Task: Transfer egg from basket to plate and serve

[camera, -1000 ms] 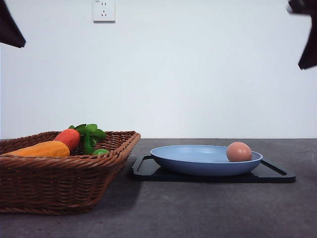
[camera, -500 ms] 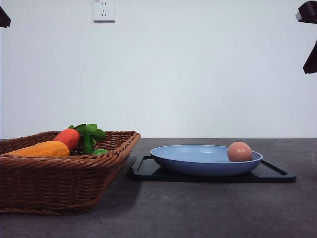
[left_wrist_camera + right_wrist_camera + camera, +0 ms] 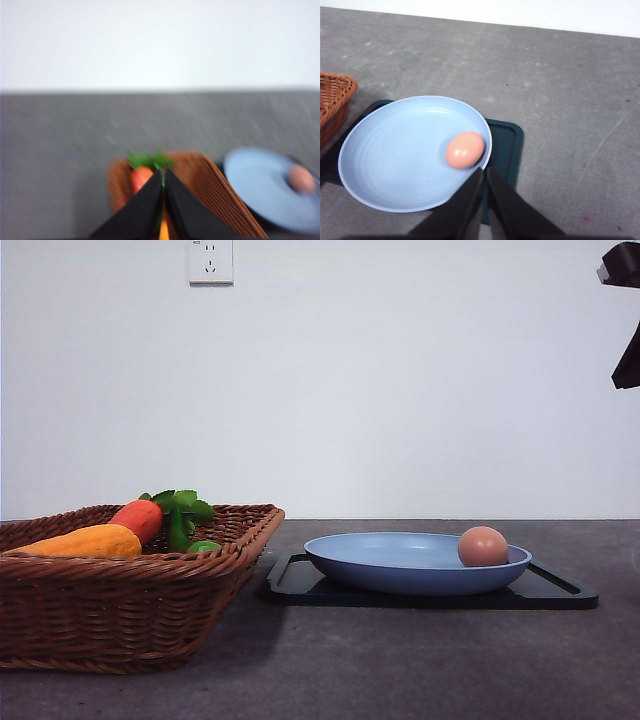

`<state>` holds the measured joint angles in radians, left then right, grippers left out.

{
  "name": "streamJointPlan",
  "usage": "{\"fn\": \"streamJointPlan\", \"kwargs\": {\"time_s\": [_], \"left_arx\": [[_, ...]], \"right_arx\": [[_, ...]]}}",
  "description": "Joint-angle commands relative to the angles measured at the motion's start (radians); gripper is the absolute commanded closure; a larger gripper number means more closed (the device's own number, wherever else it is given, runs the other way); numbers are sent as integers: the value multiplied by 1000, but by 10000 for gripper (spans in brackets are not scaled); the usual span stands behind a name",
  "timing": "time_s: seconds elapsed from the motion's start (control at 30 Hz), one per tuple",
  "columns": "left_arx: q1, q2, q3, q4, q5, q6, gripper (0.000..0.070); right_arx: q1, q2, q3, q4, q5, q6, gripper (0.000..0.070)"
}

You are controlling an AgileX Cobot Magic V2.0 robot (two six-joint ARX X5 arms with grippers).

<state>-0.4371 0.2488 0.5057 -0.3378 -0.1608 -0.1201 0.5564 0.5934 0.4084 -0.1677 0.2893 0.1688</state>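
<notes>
Egg (image 3: 465, 149) lies in plate (image 3: 390, 165) on black tray (image 3: 505, 145); both grippers pressed together, empty.

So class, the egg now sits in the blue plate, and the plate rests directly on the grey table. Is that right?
Not quite. The egg does sit in the blue plate, but the plate rests on a black tray, not directly on the grey table. The right wrist view shows it.
</notes>
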Motion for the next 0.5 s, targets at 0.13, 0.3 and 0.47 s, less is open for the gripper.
{"fn": "streamJointPlan", "kwargs": {"time_s": [0.13,0.3,0.47], "left_arx": [[225,-157,-86,20,-5,44,700],[371,-248,-200,25,-5,45,700],[417,-246,-305,29,-4,43,700]], "right_arx": [[9,4,5,10,3,10,700],[9,4,5,10,3,10,700],[9,4,5,12,3,10,700]]}}
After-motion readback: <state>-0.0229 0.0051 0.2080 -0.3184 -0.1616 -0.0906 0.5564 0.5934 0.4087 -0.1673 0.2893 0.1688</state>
